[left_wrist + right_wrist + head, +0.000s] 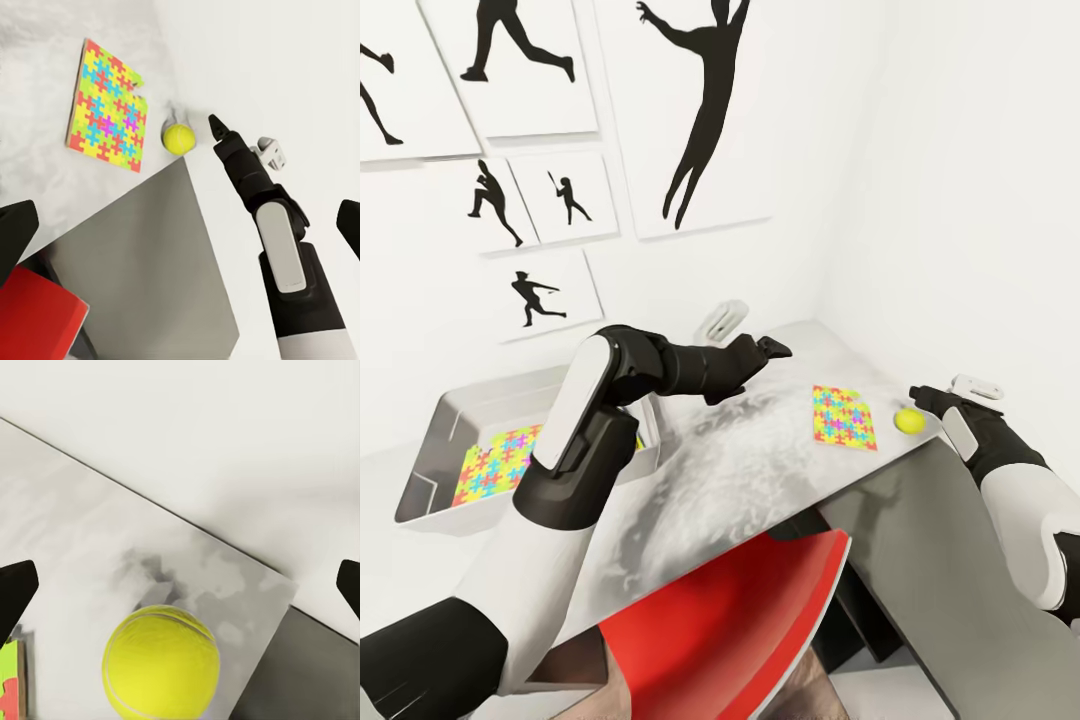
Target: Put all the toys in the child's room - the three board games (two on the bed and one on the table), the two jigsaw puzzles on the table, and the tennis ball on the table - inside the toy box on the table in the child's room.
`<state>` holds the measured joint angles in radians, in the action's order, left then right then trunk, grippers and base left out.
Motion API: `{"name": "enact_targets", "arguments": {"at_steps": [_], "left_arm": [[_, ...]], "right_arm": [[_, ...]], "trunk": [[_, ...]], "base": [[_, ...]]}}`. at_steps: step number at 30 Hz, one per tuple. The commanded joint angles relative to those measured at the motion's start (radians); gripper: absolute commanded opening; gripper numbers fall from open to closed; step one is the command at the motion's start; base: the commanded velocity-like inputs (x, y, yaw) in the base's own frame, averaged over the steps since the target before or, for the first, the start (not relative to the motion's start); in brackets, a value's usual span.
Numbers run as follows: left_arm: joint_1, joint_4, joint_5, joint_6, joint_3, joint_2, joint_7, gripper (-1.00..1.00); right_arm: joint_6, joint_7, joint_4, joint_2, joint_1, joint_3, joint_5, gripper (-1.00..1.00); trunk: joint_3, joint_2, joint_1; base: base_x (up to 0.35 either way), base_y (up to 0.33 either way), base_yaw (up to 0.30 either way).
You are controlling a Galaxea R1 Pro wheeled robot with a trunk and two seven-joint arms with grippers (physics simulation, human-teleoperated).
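The tennis ball (908, 420) lies near the table's (740, 470) right corner, close to the edge. My right gripper (923, 397) hovers just beside the ball (161, 660), open, fingers (15, 589) wide apart and not touching it. A jigsaw puzzle (843, 417) lies flat just left of the ball. A second puzzle (495, 465) rests inside the toy box (430, 440) at the table's left. My left gripper (772, 349) is open above the table's middle, looking down on the puzzle (107, 107) and ball (178, 138). The board games are out of view.
A red chair (740, 620) is tucked under the table's front edge. A lower dark grey cabinet (950, 560) adjoins the table's right end below my right arm. A small white mount sits on my left wrist. White walls close the corner.
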<state>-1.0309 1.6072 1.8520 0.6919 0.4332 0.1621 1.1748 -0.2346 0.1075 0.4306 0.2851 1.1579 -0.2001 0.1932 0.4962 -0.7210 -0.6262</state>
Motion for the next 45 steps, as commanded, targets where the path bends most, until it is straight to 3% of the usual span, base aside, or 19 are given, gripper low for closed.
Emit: {"name": "enact_targets", "arguments": {"at_steps": [1,17,31,45], "left_arm": [[-0.002,0.0,0.005,0.006,0.001,0.001,0.008,1.0],[-0.005,0.0,0.003,0.006,0.009,-0.001,0.008,1.0],[-0.004,0.0,0.003,0.006,0.009,-0.002,0.006,1.0],[-0.002,0.0,0.003,0.006,0.007,-0.004,0.006,1.0]], "right_arm": [[-0.005,0.004,0.002,0.0,0.0,0.001,0.01,1.0],[-0.006,0.002,0.002,-0.001,0.0,0.001,0.011,1.0],[-0.006,-0.005,0.002,-0.006,0.0,0.011,0.01,1.0],[-0.006,-0.006,0.002,-0.008,0.0,0.013,0.007,1.0]], "trunk": [[0.003,-0.001,0.0],[0.028,-0.001,0.0],[0.03,-0.001,0.0],[0.086,-0.099,-0.054]], "base": [[0.0,0.0,0.0],[0.0,0.0,0.0],[0.0,0.0,0.0],[0.0,0.0,0.0]]}}
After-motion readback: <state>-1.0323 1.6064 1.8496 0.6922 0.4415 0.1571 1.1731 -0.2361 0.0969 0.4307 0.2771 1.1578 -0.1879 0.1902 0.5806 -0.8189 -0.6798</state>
